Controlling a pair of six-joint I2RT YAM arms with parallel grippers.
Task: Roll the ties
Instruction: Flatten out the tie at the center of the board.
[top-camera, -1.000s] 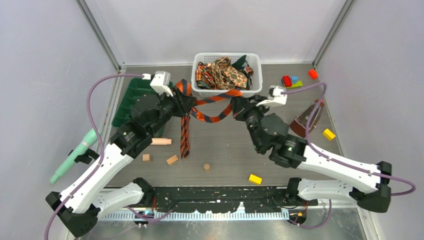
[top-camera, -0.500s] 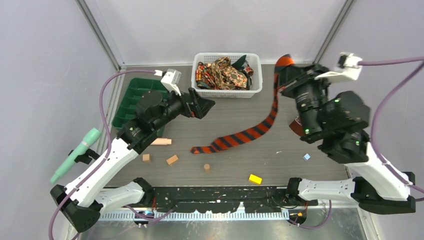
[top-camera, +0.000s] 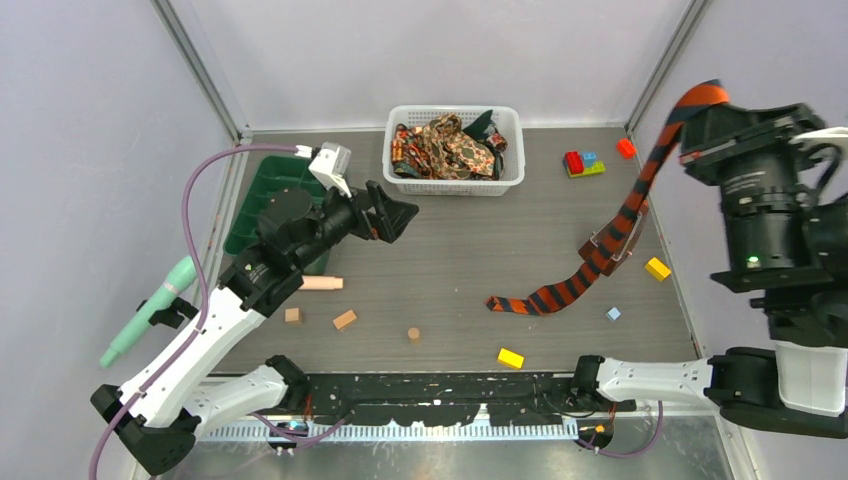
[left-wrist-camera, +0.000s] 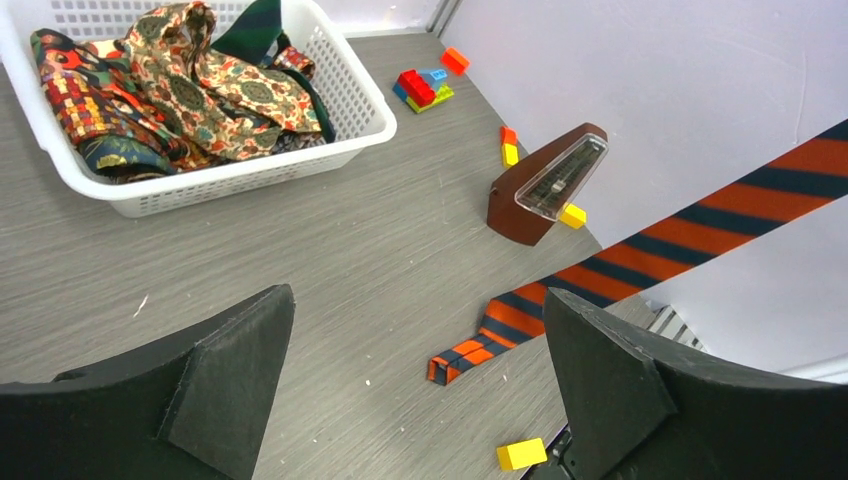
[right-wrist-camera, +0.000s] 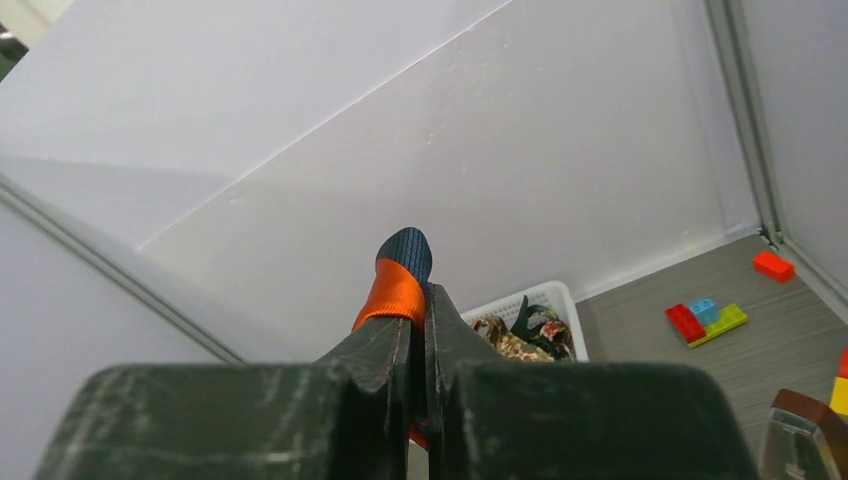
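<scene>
Grey wood-grain table (top-camera: 450, 262) inside pale walls; take the white basket (top-camera: 455, 186) at its far edge as your reference.

**Change noted.** A second ago the striped tie (top-camera: 550, 295) was slung between both grippers just in front of the basket. Your left gripper (left-wrist-camera: 418, 300) has since let go: its jaws stand wide apart, holding nothing, in front and to the left of the basket. Your right gripper (right-wrist-camera: 420, 310) has its jaws clamped together on one end of the tie, with a fold of orange and dark cloth poking out above the fingertips. It has swung high and far to the right of the basket. The tie hangs from it on a slant, and its free pointed end lies on the table in front and to the right of the basket.

**Meaning for the task.** The tie is drawn out to full length but not laid flat, and I judge that no rolling has begun. The other ties (top-camera: 445, 145) lie heaped in the basket.

**Edges and room.**
- The right arm is close to the right wall, so you have little room further that way.
- The hanging tie crosses the brown wedge-shaped case (left-wrist-camera: 535, 190) to the right of the basket. From above I cannot tell whether they touch.
- The widest bare stretch is directly in front of the basket.
- Small blocks, including a yellow block (top-camera: 510, 357), lie on the near side of that stretch.
</scene>
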